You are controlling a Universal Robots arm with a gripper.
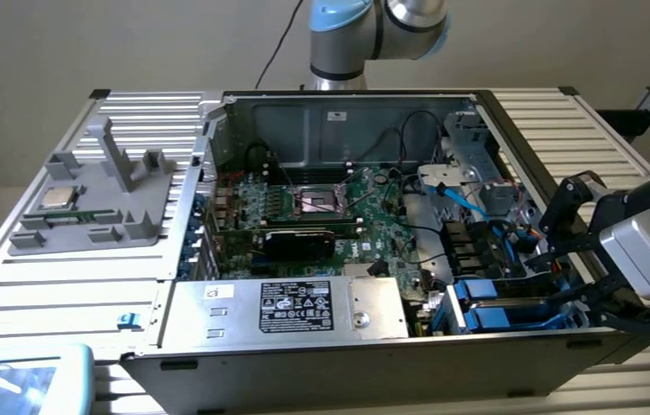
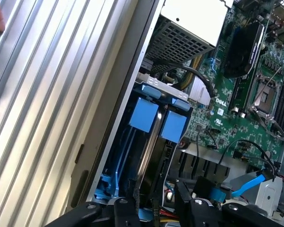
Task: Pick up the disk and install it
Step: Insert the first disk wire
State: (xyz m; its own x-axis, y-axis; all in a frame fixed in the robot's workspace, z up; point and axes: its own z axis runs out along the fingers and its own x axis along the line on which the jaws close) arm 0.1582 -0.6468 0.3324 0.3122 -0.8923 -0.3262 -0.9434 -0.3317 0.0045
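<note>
In the drive bay at the 4 o'clock corner of the open computer case [image 1: 302, 359], the disk [image 1: 498, 313] [image 2: 144, 116] sits on edge in its blue carrier, touching a second blue carrier [image 2: 174, 126]. Its long axis runs 9-to-3 in the exterior view, pointing at the jaws. The gripper [image 1: 562, 259] [image 2: 156, 205] hangs just beside it at 3 o'clock, over the case wall, fingers reaching in to the end of the carrier and jaws part shut.
</note>
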